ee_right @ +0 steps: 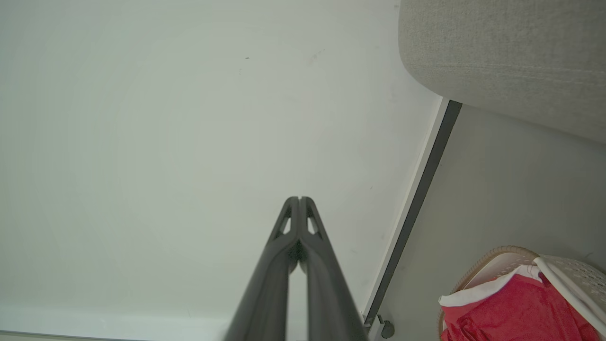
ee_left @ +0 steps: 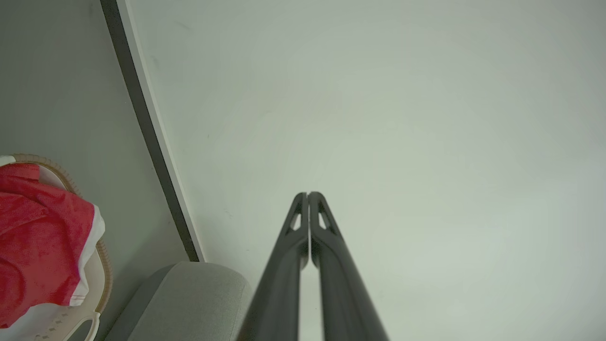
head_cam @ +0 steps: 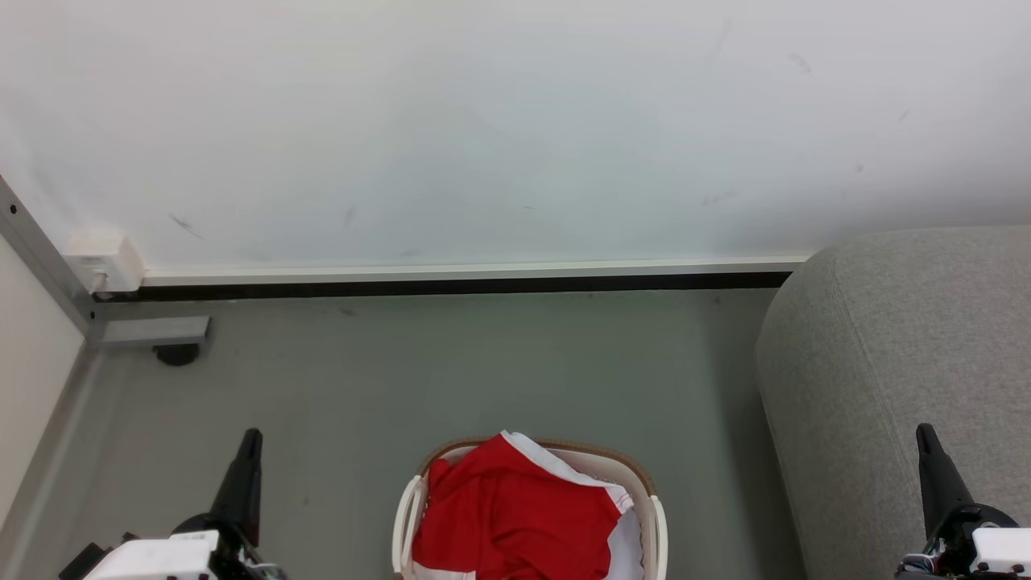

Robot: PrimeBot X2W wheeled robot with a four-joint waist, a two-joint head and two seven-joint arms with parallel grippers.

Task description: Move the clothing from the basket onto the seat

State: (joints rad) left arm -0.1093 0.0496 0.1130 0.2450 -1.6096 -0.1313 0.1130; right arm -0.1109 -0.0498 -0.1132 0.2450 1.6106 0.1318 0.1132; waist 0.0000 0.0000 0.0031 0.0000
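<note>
Red clothing [head_cam: 507,511] with white trim fills the white basket [head_cam: 407,515], which stands on the grey floor at the bottom middle of the head view. The grey seat [head_cam: 894,354] rises at the right, its rounded arm beside the basket. My left gripper [head_cam: 251,439] is shut at the lower left, left of the basket and holding nothing. My right gripper [head_cam: 925,435] is shut at the lower right, in front of the seat's arm. In the left wrist view the left gripper [ee_left: 308,194] points at the wall, with the clothing [ee_left: 42,237] at the left edge. The right gripper [ee_right: 299,199] also points at the wall.
A white wall with a dark baseboard [head_cam: 451,283] runs behind the basket. A white socket box [head_cam: 105,262] and a grey metal frame foot [head_cam: 153,332] sit in the far left corner. Open floor [head_cam: 451,370] lies between the basket and the wall.
</note>
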